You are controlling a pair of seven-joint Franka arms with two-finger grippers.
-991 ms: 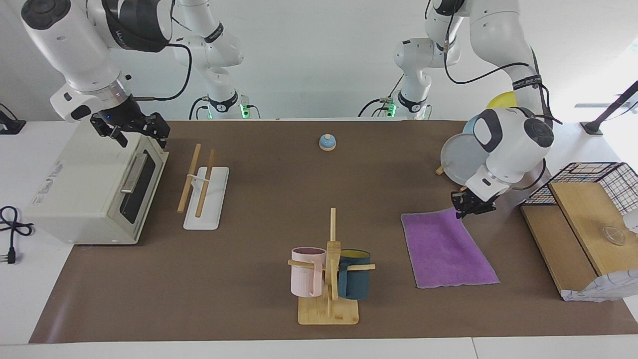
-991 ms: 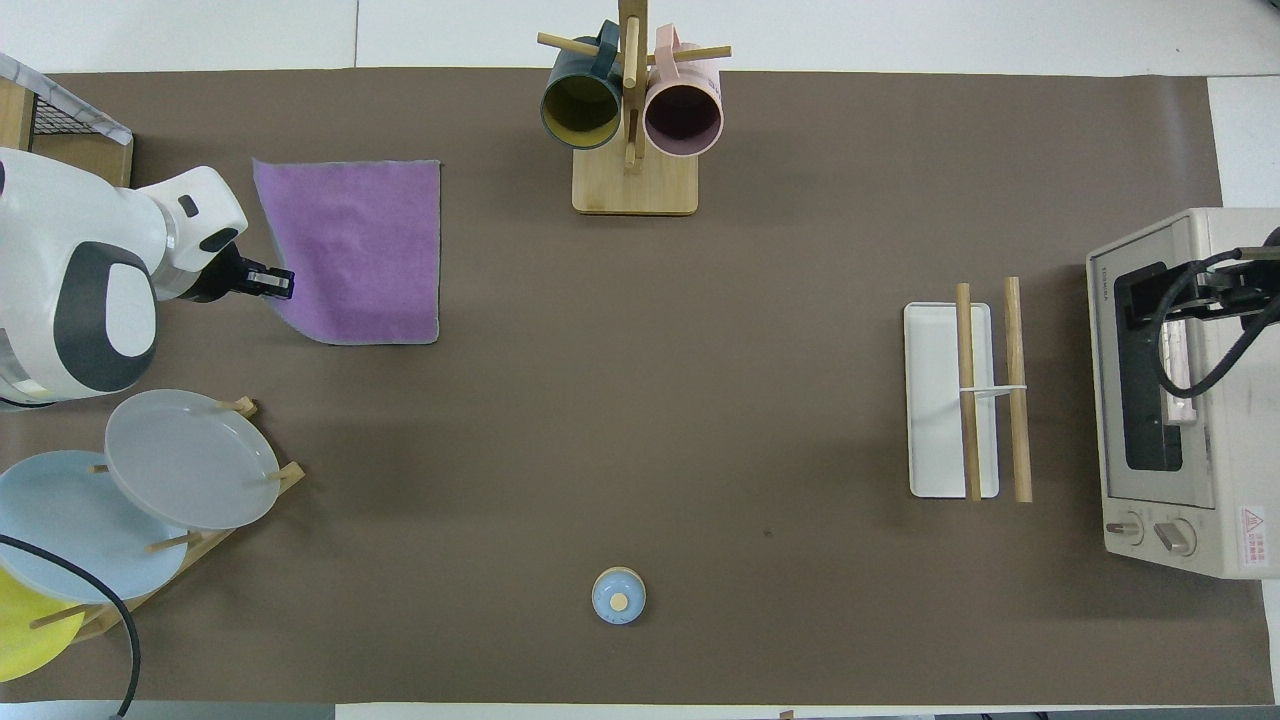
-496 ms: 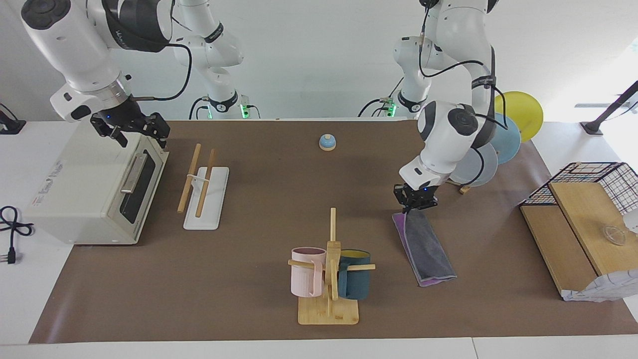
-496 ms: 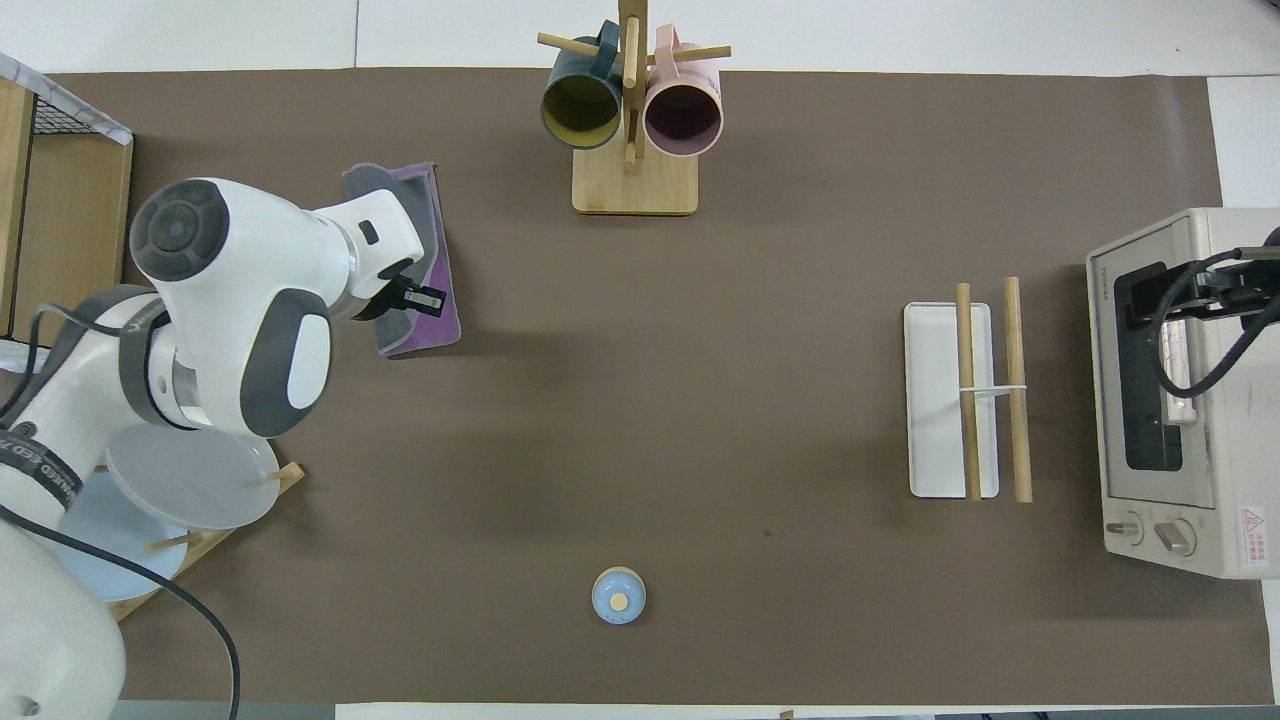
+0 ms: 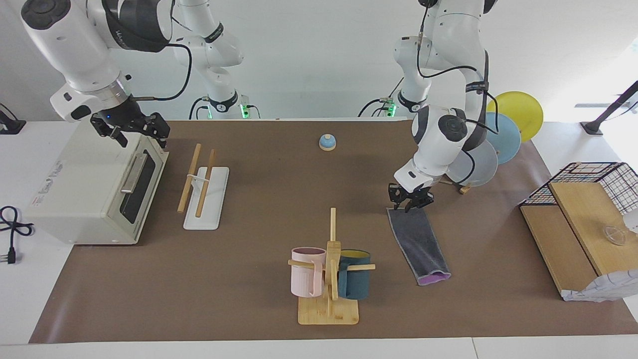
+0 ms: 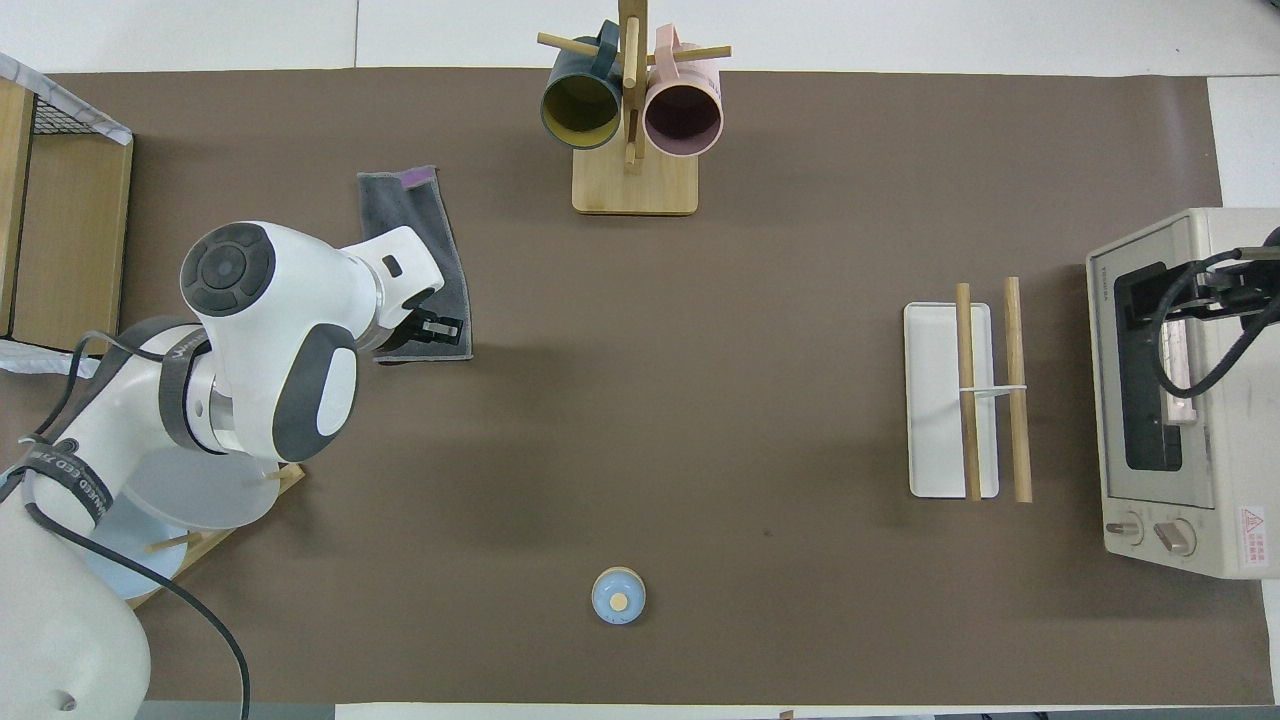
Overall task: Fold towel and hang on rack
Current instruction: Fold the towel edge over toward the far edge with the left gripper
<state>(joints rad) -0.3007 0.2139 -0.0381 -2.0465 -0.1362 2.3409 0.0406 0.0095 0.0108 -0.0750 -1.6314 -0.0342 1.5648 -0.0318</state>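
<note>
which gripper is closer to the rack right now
Right. The right gripper hangs over the toaster oven beside the rack; the left gripper is at the towel.

Both arms are glossy white with rounded shells and dark grey joint caps. On the left arm, just above the black left gripper (image 5: 410, 199), a dark grey round cap sits on a bulbous white joint, and a black cable loops along the links under a lettered black strap. The right gripper (image 5: 130, 127) is black below a silver ring. Green lights glow at both bases.
</note>
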